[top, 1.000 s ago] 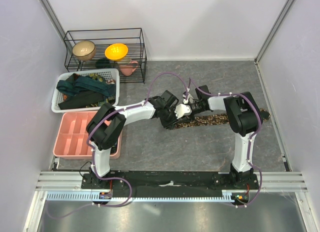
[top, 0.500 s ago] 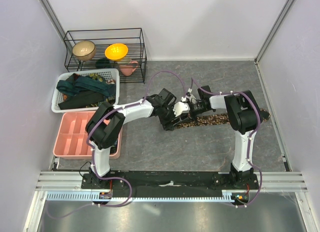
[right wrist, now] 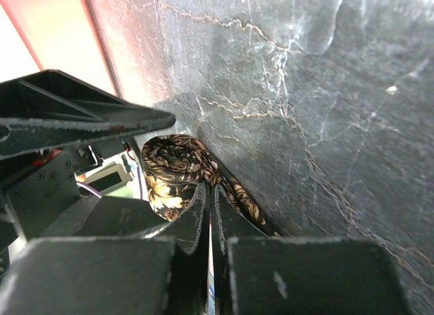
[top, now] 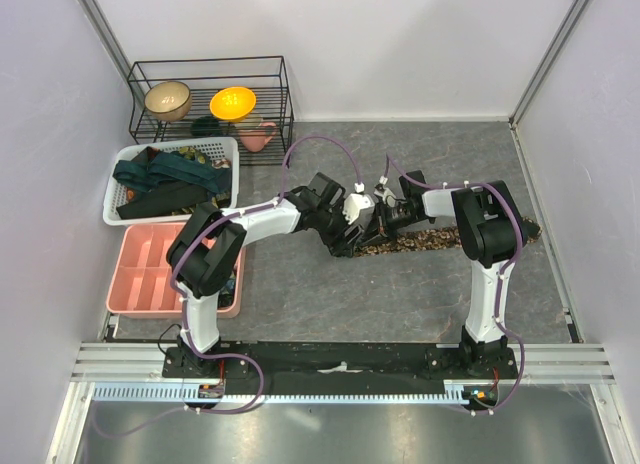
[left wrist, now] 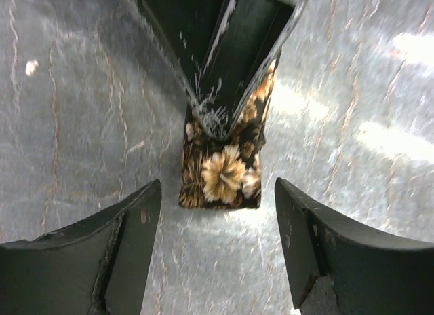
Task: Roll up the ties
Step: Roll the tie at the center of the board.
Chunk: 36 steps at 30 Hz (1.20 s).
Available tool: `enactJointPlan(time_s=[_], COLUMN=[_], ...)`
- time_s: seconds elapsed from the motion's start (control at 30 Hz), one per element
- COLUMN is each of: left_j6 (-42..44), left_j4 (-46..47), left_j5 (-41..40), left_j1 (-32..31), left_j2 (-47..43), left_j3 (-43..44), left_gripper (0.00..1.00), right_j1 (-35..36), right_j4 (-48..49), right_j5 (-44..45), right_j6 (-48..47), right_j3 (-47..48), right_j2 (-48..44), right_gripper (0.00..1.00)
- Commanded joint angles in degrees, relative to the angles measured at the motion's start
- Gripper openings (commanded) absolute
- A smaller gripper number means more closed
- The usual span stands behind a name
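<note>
Grey marbled surface (top: 400,294) fills the walled bay, and from above I see the brown floral tie (top: 450,236) stretched flat across its middle right. The left arm (top: 265,216) and right arm (top: 440,199) meet over its left end. At the far left, dark ties (top: 165,179) are heaped in a white basket (top: 228,154), with a pink tray (top: 135,284) just in front of it. Through the left wrist camera, the left fingers (left wrist: 129,240) are spread wide apart, gripping nothing, with the tie's end lying on the surface between their tips. Through the right wrist camera, the right fingers (right wrist: 196,213) are pressed together on the fabric, just behind a small coil at the tie's end.
</note>
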Motion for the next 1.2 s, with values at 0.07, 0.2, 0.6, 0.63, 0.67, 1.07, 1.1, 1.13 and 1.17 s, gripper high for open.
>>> enactJointPlan(time_s=[0.07,0.2,0.6,0.63,0.67,1.07,1.1,1.13,1.17], left_j6=[-4.8,-2.1,9.9,10.2,10.4,11.6,11.6,11.7,11.7], left_j4=[3.7,2.7,-4.4,-5.2,-5.3,-6.8,-6.9,-7.0,-7.1], left_j5=[3.1,0.7,-12.3,-12.7,-13.3,-13.8,-13.8,-13.8,-13.6], left_j1=[-0.3,-0.9,-5.6,-5.6,-5.8,-6.6,-6.7,-6.7,-6.7], left_j2=[2.2,2.4,-0.1,0.0,0.1,1.4,1.5,1.5,1.8], left_j3=[0.5,-0.1,-0.8,-0.7,-0.6,0.7,0.8,0.8,1.1], left_gripper=[0.66,0.52,0.28,0.28,0.28,0.28,0.29,0.29,0.29], right_j1=[-0.4,-0.3,-3.5,-3.5,-3.5,0.4,0.3,0.3,0.3], right_j4=[-0.1,-0.2,-15.8,-17.6,-18.6,-12.1,-11.9,-11.6,-11.2], right_j5=[6.3,5.5,-1.5,-1.8,-2.9,-0.5,0.2,0.6,0.8], right_j6=[-4.3,-4.7,-9.9,-10.8,-11.7,-6.5,-6.4,-6.2,-5.9], right_j3=[-0.5,-0.6,5.8,6.2,6.4,4.7,4.9,5.1,5.2], right_j2=[0.4,-0.1,-5.2,-5.4,-5.9,-3.1,-2.7,-2.3,-1.6], right_gripper=[0.00,0.00,0.40,0.42,0.43,0.45,0.45,0.44,0.43])
